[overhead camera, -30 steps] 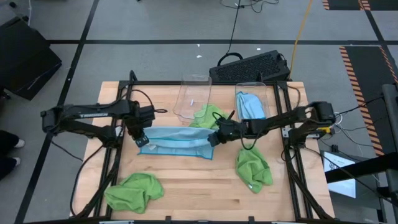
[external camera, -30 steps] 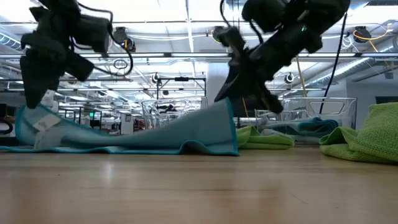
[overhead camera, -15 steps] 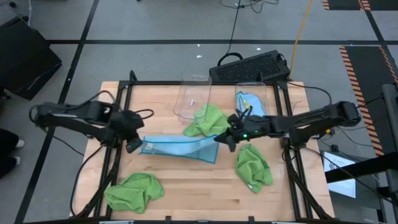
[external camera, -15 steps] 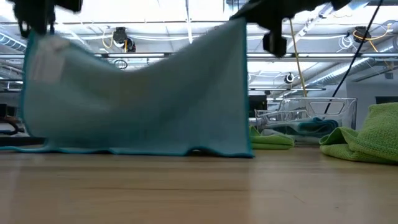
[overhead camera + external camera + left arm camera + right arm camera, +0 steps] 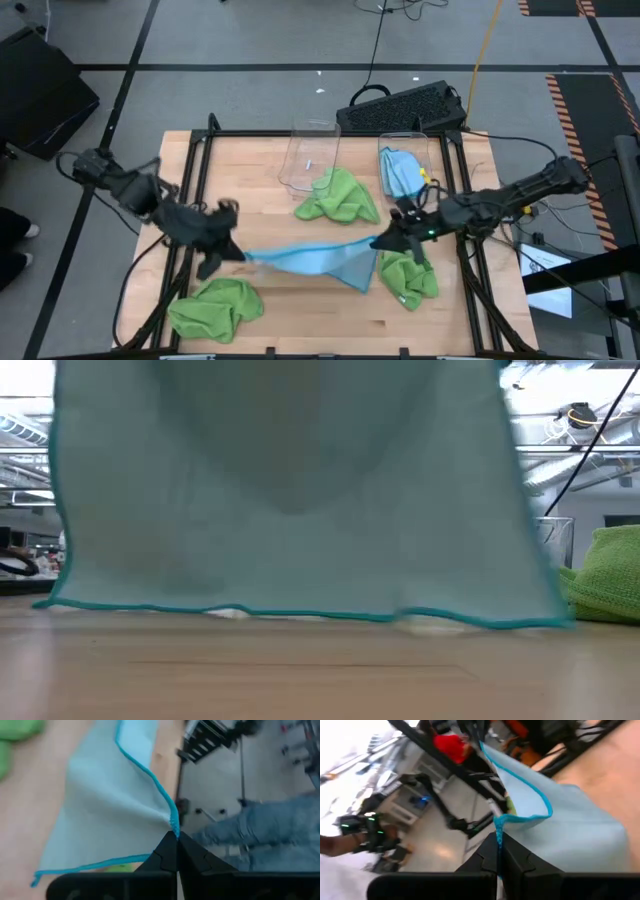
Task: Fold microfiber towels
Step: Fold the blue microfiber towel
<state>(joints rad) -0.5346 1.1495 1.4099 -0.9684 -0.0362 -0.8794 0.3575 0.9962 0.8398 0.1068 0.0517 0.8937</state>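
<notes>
1. The left claw (image 5: 236, 254) is clamped tight on one corner of the blue towel (image 5: 318, 261), over the front-left part of the table (image 5: 300, 320). In its wrist view the two dark fingers (image 5: 167, 852) meet on the towel's bright blue hem with no gap between them.
2. The right claw (image 5: 385, 241) is pinched closed on the opposite corner of the same towel, right of the table's middle. Its wrist view shows the fingers (image 5: 492, 851) pressed together on the hemmed corner.
3. The blue towel is stretched between the two claws, lifted off the wood. Seen from above it sags in the middle and hangs down toward the front edge of the table.
4. From table height the towel (image 5: 290, 500) fills nearly the whole picture as a hanging sheet. Its lower hem runs just above the table top; whether it touches the wood I cannot tell.
5. A green towel (image 5: 216, 305) lies crumpled at the front-left corner of the table, near the left claw.
6. A second green towel (image 5: 408, 276) lies bunched just below the right claw, beside the hanging blue towel's right end.
7. A third green towel (image 5: 340, 196) lies rumpled near the back of the table, at the mouth of a clear bin (image 5: 305, 155).
8. Another clear bin (image 5: 408, 145) stands to the right of the first, with a second blue towel (image 5: 400, 170) in it.
9. A black case (image 5: 400, 105) lies on the floor beyond the table's far edge.
</notes>
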